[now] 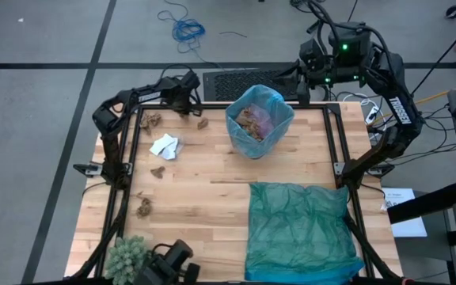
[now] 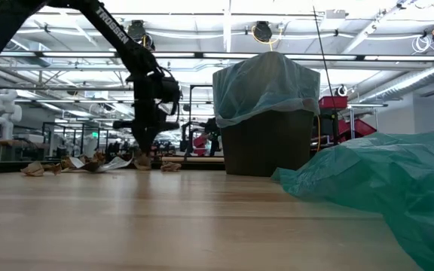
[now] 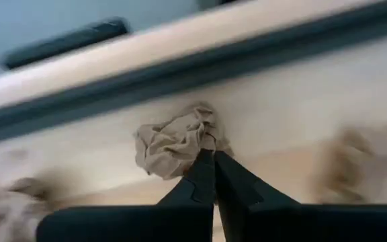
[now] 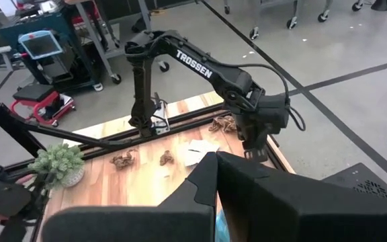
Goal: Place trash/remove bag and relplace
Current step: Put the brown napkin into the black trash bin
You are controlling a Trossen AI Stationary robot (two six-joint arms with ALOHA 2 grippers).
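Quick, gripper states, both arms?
Left gripper: shut on a brown wad at the table's far edge.
Right gripper: shut, empty, raised behind the bin.

The left hand [image 2: 143, 156] reaches down among brown trash [image 2: 89, 162] across the bench [image 2: 164, 218], beside the sky-blue bag [image 2: 266, 86] lining the bin [image 2: 268, 143].

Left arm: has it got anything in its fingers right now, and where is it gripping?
Yes. The left gripper is shut on a brown wadded paper lump, pinching its near edge between the fingertips. The right gripper is shut and holds nothing.
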